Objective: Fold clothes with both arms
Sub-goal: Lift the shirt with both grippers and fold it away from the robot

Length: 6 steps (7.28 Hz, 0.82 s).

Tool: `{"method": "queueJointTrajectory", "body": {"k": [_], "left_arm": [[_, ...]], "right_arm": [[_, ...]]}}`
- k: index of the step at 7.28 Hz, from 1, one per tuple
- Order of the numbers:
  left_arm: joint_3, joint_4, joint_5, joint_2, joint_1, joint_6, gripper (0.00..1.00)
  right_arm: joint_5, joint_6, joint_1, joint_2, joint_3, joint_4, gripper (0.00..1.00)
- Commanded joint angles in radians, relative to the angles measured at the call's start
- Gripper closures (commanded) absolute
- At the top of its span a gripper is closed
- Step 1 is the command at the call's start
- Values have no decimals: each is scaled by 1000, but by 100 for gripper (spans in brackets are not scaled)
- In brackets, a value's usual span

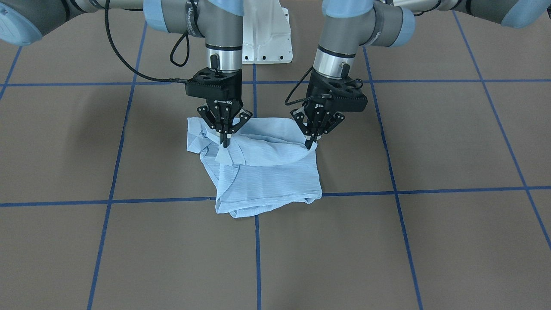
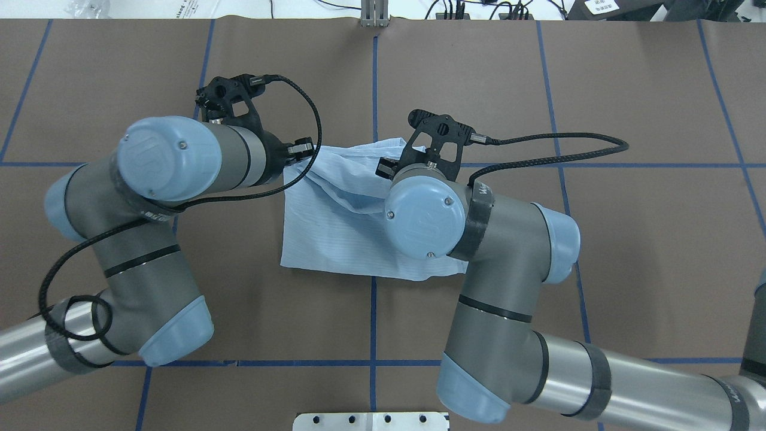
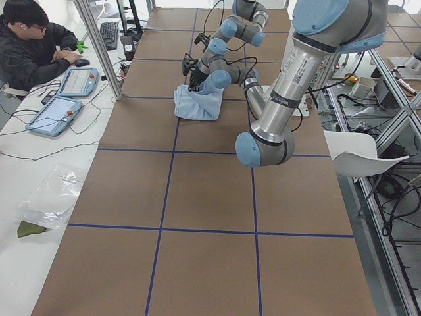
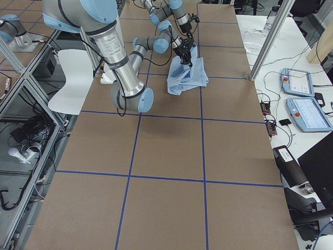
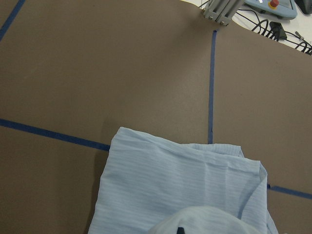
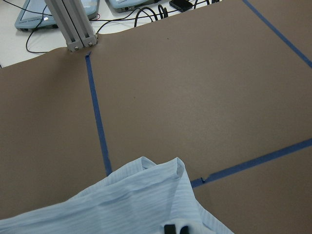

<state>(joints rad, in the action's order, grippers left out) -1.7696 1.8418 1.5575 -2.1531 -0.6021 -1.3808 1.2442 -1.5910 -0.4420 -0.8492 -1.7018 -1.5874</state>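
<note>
The light blue striped shirt (image 1: pixel 267 172) lies folded into a rough rectangle at the middle of the table (image 1: pixel 430 241). Its robot-side edge is lifted into a sagging fold. My left gripper (image 1: pixel 311 144) points down, shut on the shirt's edge at one corner. At the other corner my right gripper (image 1: pixel 225 142) is shut on the same edge. In the overhead view the shirt (image 2: pixel 335 233) shows between both wrists, which hide the fingertips. The left wrist view shows the shirt (image 5: pixel 170 190) spread below, and the right wrist view shows the shirt (image 6: pixel 122 204) with dark fingertips (image 6: pixel 169 229) at the bottom.
Blue tape lines (image 1: pixel 257 258) grid the brown table. The white pedestal base (image 1: pixel 267 38) stands behind the grippers. A person (image 3: pixel 33 52) sits at a side desk with tablets (image 3: pixel 56 112). An aluminium post (image 6: pixel 73 24) stands at the table's far edge.
</note>
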Motion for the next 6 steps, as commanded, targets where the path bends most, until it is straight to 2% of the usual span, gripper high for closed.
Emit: {"method": "queueJointTrajectory", "body": {"k": [1, 3, 5, 6], "left_arm": [[186, 144, -5, -31, -15, 61, 100], [379, 226, -39, -120, -13, 80, 100], [449, 307, -40, -122, -15, 82, 100], [450, 307, -39, -122, -21, 100, 100]], "right_arm": [[6, 42, -30, 22, 211, 191, 100], [18, 65, -38, 22, 275, 247, 100], [27, 65, -41, 22, 277, 248, 100], [40, 66, -55, 28, 277, 248, 100]]}}
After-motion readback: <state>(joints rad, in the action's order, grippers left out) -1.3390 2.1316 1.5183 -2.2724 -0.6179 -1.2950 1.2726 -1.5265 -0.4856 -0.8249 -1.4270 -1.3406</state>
